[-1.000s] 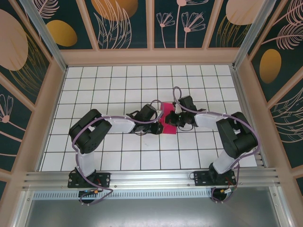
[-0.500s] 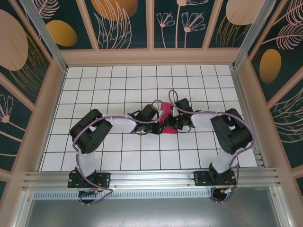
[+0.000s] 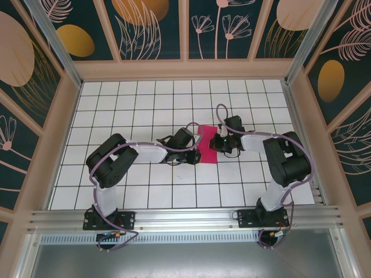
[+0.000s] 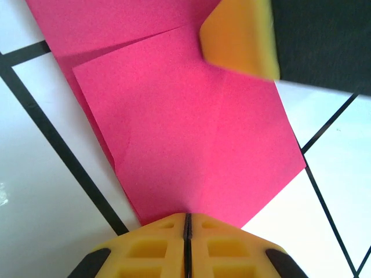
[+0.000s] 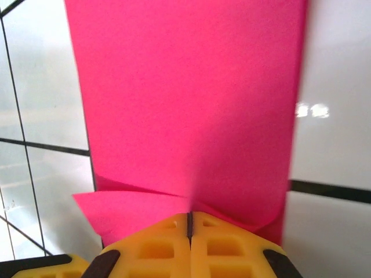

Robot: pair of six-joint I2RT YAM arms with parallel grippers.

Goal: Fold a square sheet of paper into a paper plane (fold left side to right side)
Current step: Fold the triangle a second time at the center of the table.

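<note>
Paper: the square sheet of paper point(image 3: 206, 146) lies folded into a narrow rectangle near the middle of the worktop point(image 3: 145, 104). Its long axis runs from the near side to the far side, tilted slightly off the grid lines. Both arms meet over it.

The left claw point(image 3: 195, 152) comes in from the left long edge. In the left wrist view its yellow fingers point(image 4: 186, 231) are pressed together, with the tips at the paper's point(image 4: 197, 133) edge. I cannot tell whether any paper is caught between them. That view also shows an upper layer with a slanted edge lying over a lower layer that peeks out beyond it.

The right claw point(image 3: 216, 145) sits at the right long edge, and its fingers point(image 4: 240, 37) are at the middle of that edge. From the right wrist its tips point(image 5: 189, 223) are pressed together against the paper point(image 5: 185, 98), where a small flap juts out sideways.

Bare white tiles surround the sheet on the far and near sides, with the wooden walls well apart from it.
</note>
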